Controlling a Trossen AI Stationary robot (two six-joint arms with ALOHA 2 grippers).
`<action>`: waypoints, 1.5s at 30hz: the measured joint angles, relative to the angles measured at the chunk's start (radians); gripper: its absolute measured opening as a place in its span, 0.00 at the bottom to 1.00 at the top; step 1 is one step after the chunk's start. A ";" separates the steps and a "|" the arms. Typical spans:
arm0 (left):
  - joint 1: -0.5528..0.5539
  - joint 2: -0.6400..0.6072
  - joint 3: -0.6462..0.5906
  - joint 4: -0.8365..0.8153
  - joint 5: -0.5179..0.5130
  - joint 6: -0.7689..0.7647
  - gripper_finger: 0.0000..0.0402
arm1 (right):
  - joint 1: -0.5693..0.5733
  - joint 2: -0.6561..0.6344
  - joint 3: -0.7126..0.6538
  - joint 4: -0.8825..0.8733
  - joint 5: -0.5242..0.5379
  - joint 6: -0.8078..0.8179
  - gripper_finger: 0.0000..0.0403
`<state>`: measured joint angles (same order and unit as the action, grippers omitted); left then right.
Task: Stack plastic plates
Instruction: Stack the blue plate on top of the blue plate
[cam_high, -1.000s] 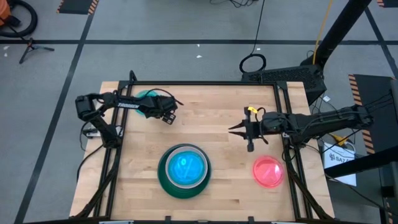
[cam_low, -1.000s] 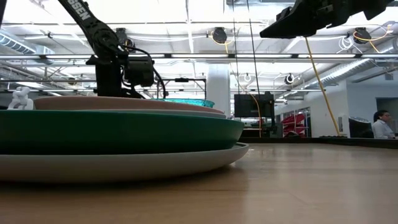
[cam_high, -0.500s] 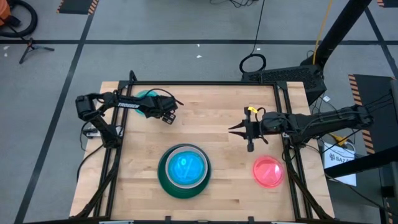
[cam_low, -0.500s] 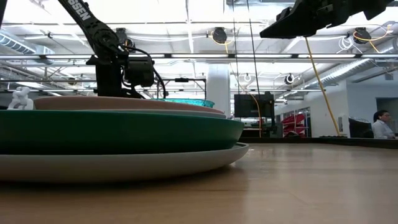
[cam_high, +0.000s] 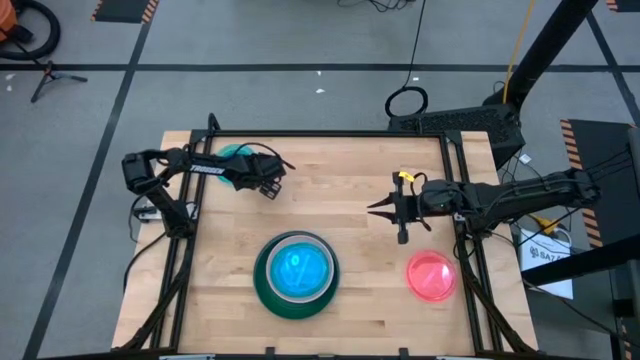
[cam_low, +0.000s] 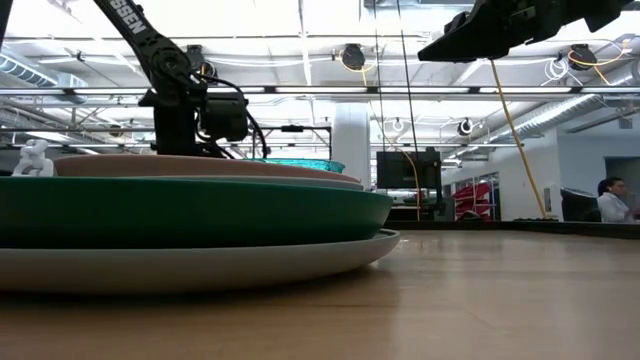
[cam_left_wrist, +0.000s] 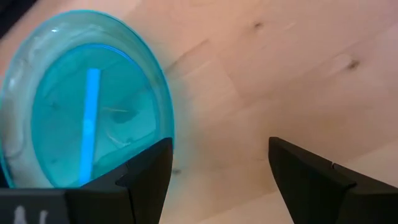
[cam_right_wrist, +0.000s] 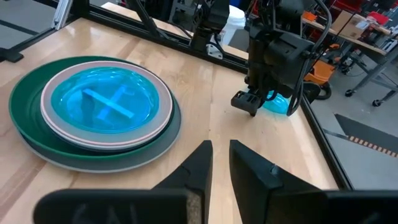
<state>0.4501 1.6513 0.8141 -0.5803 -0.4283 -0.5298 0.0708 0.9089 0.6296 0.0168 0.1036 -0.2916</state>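
Note:
A stack of plastic plates (cam_high: 295, 272) stands near the table's front middle: a grey one at the bottom, a dark green one, a pale one, and a translucent cyan one (cam_right_wrist: 102, 99) on top. Another cyan plate (cam_left_wrist: 81, 99) lies flat at the far left, partly under my left arm. My left gripper (cam_left_wrist: 221, 168) hangs open just beside it, pointing steeply down, one finger (cam_left_wrist: 149, 171) over the plate's rim and the other over bare wood. A pink-red plate (cam_high: 432, 276) lies flat at the front right. My right gripper (cam_right_wrist: 221, 146) is held high at the right, with a narrow gap between its fingers and nothing in it.
Bare wood lies between the stack and the far-left plate and across the table's middle (cam_high: 340, 200). A black frame (cam_high: 330, 133) runs around the table's edges. In the low view a person (cam_low: 612, 198) sits far off in the room behind.

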 joint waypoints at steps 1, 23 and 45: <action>0.000 0.001 0.005 -0.007 -0.003 0.005 0.66 | 0.000 0.000 0.000 0.000 0.000 0.000 0.12; 0.131 0.000 0.054 -0.071 -0.010 0.138 0.66 | 0.000 0.000 0.000 -0.006 0.000 0.014 0.12; 0.142 -0.001 0.025 -0.010 0.036 0.132 0.66 | 0.000 0.000 0.001 -0.015 0.000 0.018 0.12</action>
<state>0.5924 1.6501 0.8394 -0.5902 -0.3927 -0.3975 0.0708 0.9092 0.6304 0.0017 0.1040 -0.2733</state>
